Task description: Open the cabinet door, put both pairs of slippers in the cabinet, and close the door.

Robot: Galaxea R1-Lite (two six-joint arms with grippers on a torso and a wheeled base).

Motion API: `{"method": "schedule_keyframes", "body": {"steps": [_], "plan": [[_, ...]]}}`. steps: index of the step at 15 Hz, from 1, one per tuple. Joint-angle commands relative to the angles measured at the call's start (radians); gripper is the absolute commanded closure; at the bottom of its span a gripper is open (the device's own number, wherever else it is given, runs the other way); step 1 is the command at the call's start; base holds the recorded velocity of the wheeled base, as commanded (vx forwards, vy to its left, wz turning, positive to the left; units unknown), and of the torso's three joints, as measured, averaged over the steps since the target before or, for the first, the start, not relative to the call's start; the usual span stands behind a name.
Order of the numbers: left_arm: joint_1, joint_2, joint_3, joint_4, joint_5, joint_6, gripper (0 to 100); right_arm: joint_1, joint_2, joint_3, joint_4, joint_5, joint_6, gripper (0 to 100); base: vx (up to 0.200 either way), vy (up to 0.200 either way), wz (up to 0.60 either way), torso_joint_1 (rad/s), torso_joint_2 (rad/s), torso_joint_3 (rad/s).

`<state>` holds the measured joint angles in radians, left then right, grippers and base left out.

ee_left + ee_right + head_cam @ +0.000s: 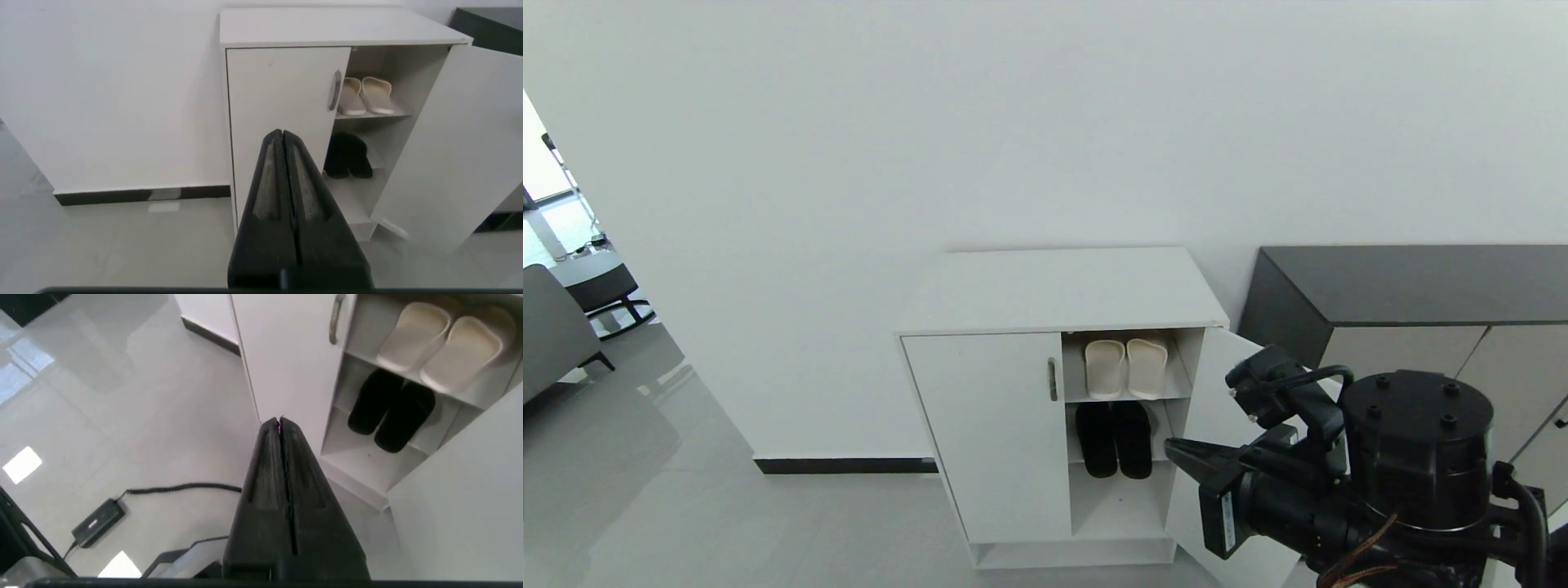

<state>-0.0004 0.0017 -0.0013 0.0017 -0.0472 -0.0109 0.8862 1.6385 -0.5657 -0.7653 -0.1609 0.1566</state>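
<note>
The cabinet (1054, 290) is faced by both arms, and nothing is held in either. Nearest, the right gripper (1176, 447) is seen with its fingers pressed together and empty, its tip just in front of the open right door (1215, 384); whether the panel is touched cannot be told. The left gripper (283, 133) is likewise closed on nothing and is pointed at the closed left door (278, 82), well apart from it. Inside, the white slippers (1125, 367) are laid side by side on the upper shelf and the black slippers (1115, 438) on the shelf beneath, both beyond the right gripper's tip and to its left. A dark sideboard (1413, 286) is set against the wall to the cabinet's right.
</note>
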Motion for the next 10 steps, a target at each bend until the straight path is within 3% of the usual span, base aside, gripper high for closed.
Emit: {"method": "schedule_keyframes", "body": {"steps": [1, 3, 7, 10], "plan": [[-0.001, 0.000, 0.000, 0.000, 0.000, 0.000, 100, 0.002, 0.000, 0.000, -0.008, 0.000, 0.000, 100, 0.000, 0.000, 0.00, 0.000, 0.00, 0.000], [-0.001, 0.000, 0.000, 0.000, 0.000, 0.002, 100, 0.002, 0.001, 0.010, -0.032, 0.000, -0.002, 100, 0.000, 0.000, 0.00, 0.000, 0.00, 0.000], [-0.001, 0.000, 0.000, 0.000, 0.000, 0.002, 100, 0.002, 0.001, 0.018, -0.045, 0.000, -0.003, 100, 0.200, 0.000, 0.00, -0.004, 0.00, 0.005], [0.000, 0.000, 0.000, 0.000, 0.000, 0.002, 100, -0.029, 0.014, 0.015, -0.045, -0.011, -0.025, 100, 0.000, 0.000, 0.00, 0.000, 0.00, 0.000]]}}
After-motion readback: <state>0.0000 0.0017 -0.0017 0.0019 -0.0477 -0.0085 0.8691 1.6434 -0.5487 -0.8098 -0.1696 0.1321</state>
